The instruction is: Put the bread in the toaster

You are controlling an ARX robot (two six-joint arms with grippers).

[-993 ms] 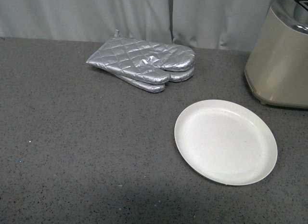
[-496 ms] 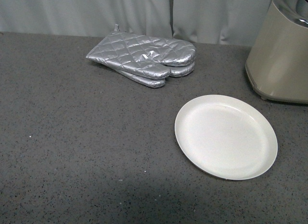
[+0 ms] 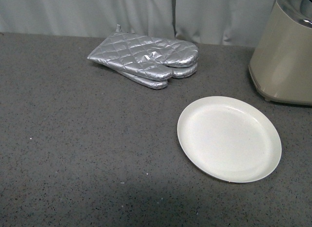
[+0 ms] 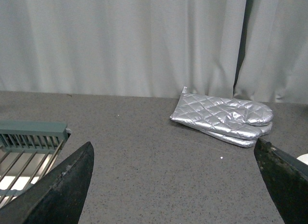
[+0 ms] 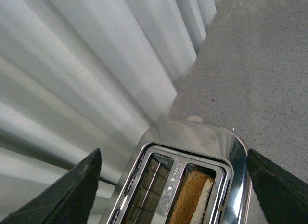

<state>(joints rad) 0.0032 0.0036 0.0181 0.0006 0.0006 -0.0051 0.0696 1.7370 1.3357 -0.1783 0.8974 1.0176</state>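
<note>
On the dark speckled counter (image 3: 87,149), you see almost the same layout as half a second ago; against the picture a full second back, the view has shifted, so the plate (image 3: 229,139), the oven mitts (image 3: 146,61) and the toaster (image 3: 285,56) sit slightly higher up. Item one, the bread (image 5: 191,197): a light-brown slice with a paler crumb edge, standing upright inside one slot of the toaster (image 5: 192,151), seen from the right wrist view. Item two, the toaster: beige body, shiny chrome top, two slots with wire guides; the neighbouring slot holds nothing you can make out. Item three, the plate: round, white, bare, near the toaster but apart from it. Item four, the oven mitts: silver, quilted, stacked, lying at the back by the grey curtain (image 4: 120,41). Item five, a green-framed wire rack (image 4: 29,142), at the edge of the left wrist view. Left gripper (image 4: 175,185): jaws spread wide, holding nothing. Right gripper (image 5: 175,185): jaws spread wide above the toaster, holding nothing.
</note>
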